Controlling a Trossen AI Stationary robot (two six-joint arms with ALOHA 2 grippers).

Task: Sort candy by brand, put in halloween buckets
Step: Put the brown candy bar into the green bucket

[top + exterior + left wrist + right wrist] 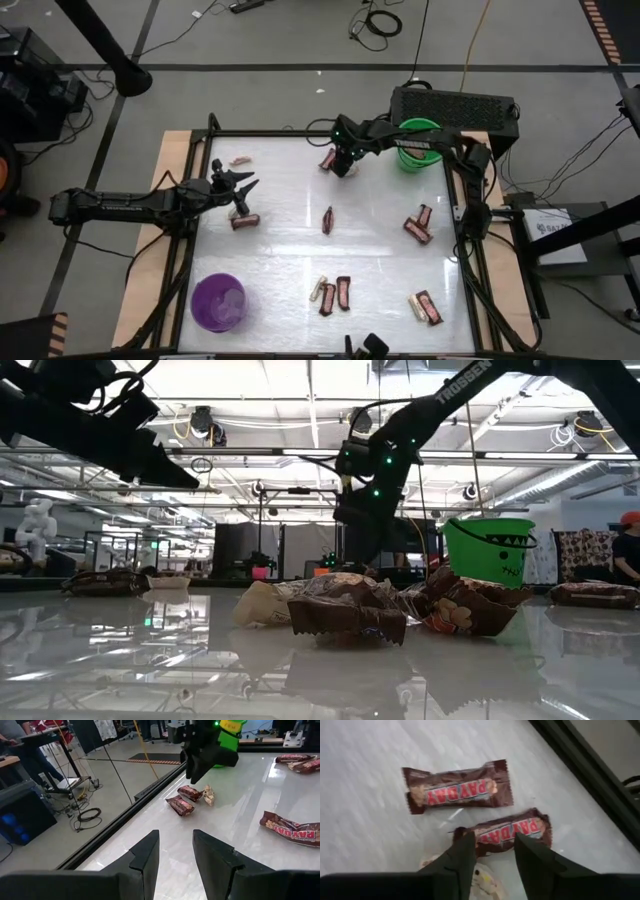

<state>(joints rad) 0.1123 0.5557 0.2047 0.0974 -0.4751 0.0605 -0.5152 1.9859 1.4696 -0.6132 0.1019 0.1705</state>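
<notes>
My right gripper [343, 165] hangs open near the table's far edge. In the right wrist view its fingers [465, 855] stand on either side of a dark red-brown PayDay bar [512, 831], and I cannot tell whether they touch it. A second brown bar [457, 792] lies flat beside it, and a pale wrapper [485, 880] lies under the gripper. My left gripper [245, 187] is open and empty above the left side, over a brown bar [245, 221]. The green bucket [418, 143] stands at the far right and the purple bucket [218, 302] at the near left.
Other bars lie scattered flat on the white table: one pale bar at far left [240, 160], one at the centre [328, 220], a pair at right [418, 226], and a group of three and a pair near the front [333, 295] [427, 307]. A black frame rail [300, 133] borders the table.
</notes>
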